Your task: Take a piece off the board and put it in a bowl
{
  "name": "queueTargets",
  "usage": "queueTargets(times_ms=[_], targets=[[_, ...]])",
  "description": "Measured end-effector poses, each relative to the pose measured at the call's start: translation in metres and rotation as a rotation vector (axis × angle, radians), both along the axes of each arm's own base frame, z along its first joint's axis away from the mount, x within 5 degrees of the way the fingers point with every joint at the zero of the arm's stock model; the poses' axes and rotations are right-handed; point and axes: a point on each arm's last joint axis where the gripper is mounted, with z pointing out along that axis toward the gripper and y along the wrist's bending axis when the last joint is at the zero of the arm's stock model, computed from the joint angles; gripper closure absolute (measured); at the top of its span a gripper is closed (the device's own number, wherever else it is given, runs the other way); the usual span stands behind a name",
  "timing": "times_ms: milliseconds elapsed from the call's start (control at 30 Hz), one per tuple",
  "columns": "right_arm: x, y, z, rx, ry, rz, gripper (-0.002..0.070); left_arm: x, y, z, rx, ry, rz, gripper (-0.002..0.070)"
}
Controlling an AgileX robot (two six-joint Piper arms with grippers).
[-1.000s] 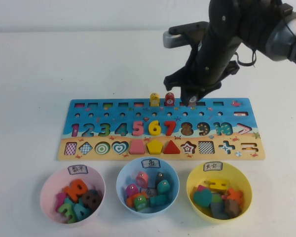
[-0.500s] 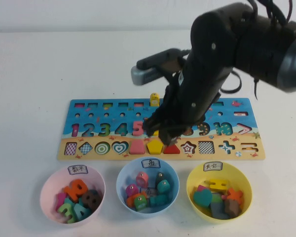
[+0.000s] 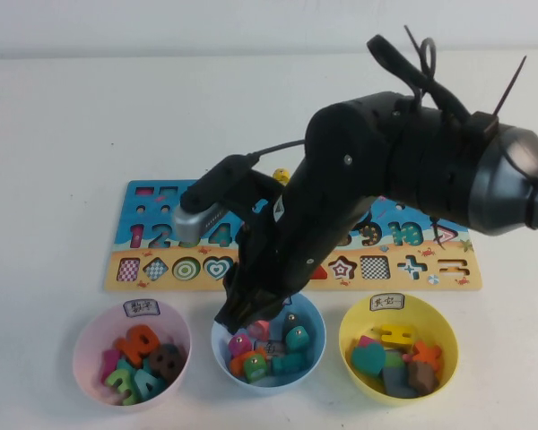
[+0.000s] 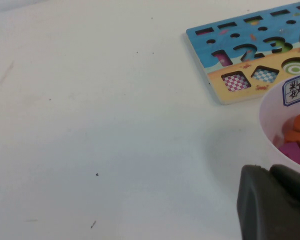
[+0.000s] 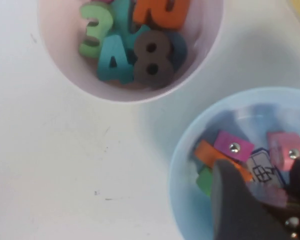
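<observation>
1. Hovering over the far-left rim of the bowl, the right gripper points down from the right arm, which crosses above the board.
2. The bowl, light blue, holds a heap of small pegs in pink, orange, green and teal, several with a pale metal dot on the face.
3. The pink bowl stands just left of the bowl. It holds number pieces: a green 3, a teal 4, a brown 8 and an orange one.
4. The yellow bowl stands just right of the bowl and holds shape pieces, among them a yellow equals sign, a teal heart and an orange star.
5. In the right wrist view, the right gripper has its jaws set narrow over the bowl. The piece shows between them as a blurred brown patch with a pale dot, held above the heap.
6. Which way the piece points, and how its long axis runs, cannot be told.
7. The yellow peg stands on the board beyond the bowl, half hidden by the arm.
8. The left gripper sits low beside the pink bowl, on the side away from the bowl. It is closed.
</observation>
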Motion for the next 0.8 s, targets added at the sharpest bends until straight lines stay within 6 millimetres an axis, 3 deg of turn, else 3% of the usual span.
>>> queueTargets(times_ms=[367, 800], targets=[[0.004, 0.003, -0.032, -0.102, 0.059, 0.052, 0.0477, 0.000, 0.000, 0.000, 0.000, 0.000, 0.000, 0.0676], [0.009, 0.001, -0.037, -0.144, 0.017, 0.065, 0.0478, 0.000, 0.000, 0.000, 0.000, 0.000, 0.000, 0.0676]])
